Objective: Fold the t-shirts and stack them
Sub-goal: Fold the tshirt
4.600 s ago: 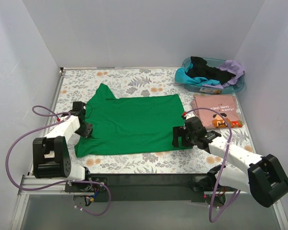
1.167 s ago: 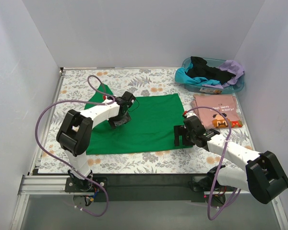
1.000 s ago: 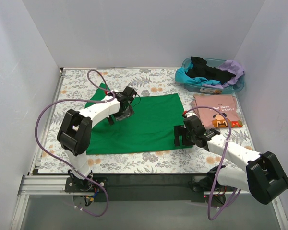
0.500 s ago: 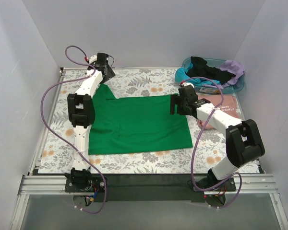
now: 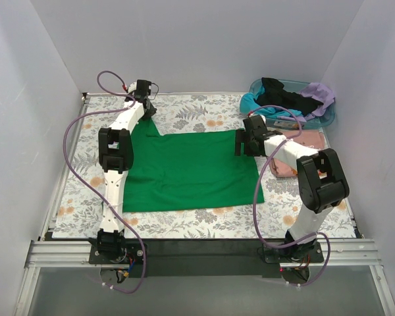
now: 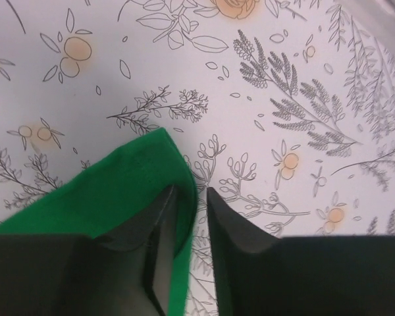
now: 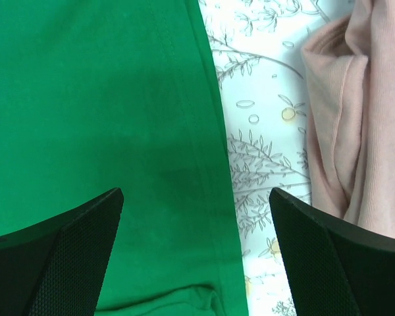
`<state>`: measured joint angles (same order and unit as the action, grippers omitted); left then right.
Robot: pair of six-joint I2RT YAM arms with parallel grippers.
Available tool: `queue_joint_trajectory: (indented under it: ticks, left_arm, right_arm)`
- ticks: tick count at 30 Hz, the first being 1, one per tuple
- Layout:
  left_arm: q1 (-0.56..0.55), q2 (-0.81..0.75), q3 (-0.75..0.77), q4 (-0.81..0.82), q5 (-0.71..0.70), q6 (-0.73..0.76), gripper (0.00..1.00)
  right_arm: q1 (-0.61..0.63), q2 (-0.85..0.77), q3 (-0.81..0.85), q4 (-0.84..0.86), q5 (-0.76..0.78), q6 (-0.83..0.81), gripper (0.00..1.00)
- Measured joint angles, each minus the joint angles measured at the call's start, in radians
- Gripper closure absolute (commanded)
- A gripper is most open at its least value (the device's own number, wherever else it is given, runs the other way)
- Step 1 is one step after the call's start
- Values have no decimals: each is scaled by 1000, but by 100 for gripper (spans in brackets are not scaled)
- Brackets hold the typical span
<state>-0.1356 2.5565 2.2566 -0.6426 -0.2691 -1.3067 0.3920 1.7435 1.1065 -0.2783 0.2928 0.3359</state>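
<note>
The bright green t-shirt (image 5: 191, 168) lies flat in the middle of the table. My left gripper (image 5: 143, 108) is at its far left sleeve tip; in the left wrist view my left gripper (image 6: 191, 194) has its jaws nearly together with the green sleeve hem (image 6: 179, 263) between them. My right gripper (image 5: 245, 141) is open over the shirt's far right corner; in the right wrist view my right gripper (image 7: 196, 194) spans the green edge (image 7: 204, 131). The folded salmon-pink t-shirt (image 5: 311, 138) lies to the right and also shows in the right wrist view (image 7: 362, 112).
A blue bin (image 5: 326, 120) at the back right holds black (image 5: 276, 95), teal (image 5: 251, 105) and lavender (image 5: 319, 95) shirts. White walls close in the floral table (image 5: 204, 224) on three sides. Purple cables loop round both arms.
My left arm swung from the shirt's near left side across it to the far left sleeve. My right arm moved from the near right corner to the far right corner.
</note>
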Motion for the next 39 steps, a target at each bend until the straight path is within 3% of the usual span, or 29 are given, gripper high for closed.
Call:
queue_joint_trajectory:
  ticks: [2,10,15,25,33,35,38,39]
  left_arm:
    - [0,3,0,-1,-4,-1,100]
    - [0,-25,-64,33,-30,-31,100]
    - [-4,-143,-256,67,-56,-48,100]
    - [-4,-232,-382,67,-80,-60,100]
    - [-4,-344,-500,90,-86,-89,100]
    - [-4,-364,-529,95,-85,-97,100]
    - [-4,-399,-581,104,-82,-106,100]
    - [-4,-405,-589,104,-81,-108,100]
  right_arm:
    - [-1,16,19,-1,5,1,2]
    - [-15,140,228,11,45,18,2]
    - [-17,238,369,26,70,36,8]
    - [-17,480,602,23,108,56,44]
    - [-17,517,612,8,113,59,54]
    - [-17,517,605,9,113,61,61]
    - [-17,515,597,16,126,60,86]
    - [-17,515,597,16,126,61,90]
